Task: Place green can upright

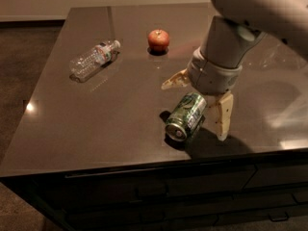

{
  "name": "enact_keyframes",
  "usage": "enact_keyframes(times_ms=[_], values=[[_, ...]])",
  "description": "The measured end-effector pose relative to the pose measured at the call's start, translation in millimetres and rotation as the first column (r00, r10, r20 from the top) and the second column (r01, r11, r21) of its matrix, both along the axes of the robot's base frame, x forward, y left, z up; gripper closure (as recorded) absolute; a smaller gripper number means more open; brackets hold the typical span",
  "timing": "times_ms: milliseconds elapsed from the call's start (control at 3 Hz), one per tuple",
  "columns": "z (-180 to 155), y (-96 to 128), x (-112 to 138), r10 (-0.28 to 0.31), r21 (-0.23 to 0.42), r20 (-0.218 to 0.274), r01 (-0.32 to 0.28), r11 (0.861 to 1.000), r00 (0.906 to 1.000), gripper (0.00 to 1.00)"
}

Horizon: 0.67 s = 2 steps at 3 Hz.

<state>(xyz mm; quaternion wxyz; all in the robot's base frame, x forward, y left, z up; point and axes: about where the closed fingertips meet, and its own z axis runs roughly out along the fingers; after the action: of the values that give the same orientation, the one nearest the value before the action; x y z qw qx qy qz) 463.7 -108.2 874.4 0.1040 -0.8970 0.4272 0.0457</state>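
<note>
The green can [186, 117] lies on its side near the front edge of the dark table [96, 119], its silver end facing the front left. My gripper [198, 102] hangs just over the can's far end, open. One pale finger [174, 80] points out to the left behind the can, the other finger [222, 115] reaches down on the can's right side. The fingers straddle the can and do not grip it.
A clear plastic water bottle [93, 59] lies on its side at the back left. A red apple [158, 39] stands at the back middle. The table's front edge [154, 163] runs just in front of the can, with drawers below.
</note>
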Motion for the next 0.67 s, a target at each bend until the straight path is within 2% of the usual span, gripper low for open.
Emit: enact_keyframes(times_ms=[333,667], values=[[-16.6,11.1,-8.9,0.1,-0.067,-0.034,-0.102,0.993,0.9944,0.0],[-24.5,18.6,-12.5,0.143,-0.094,-0.041,-0.146,0.985,0.9889,0.0]])
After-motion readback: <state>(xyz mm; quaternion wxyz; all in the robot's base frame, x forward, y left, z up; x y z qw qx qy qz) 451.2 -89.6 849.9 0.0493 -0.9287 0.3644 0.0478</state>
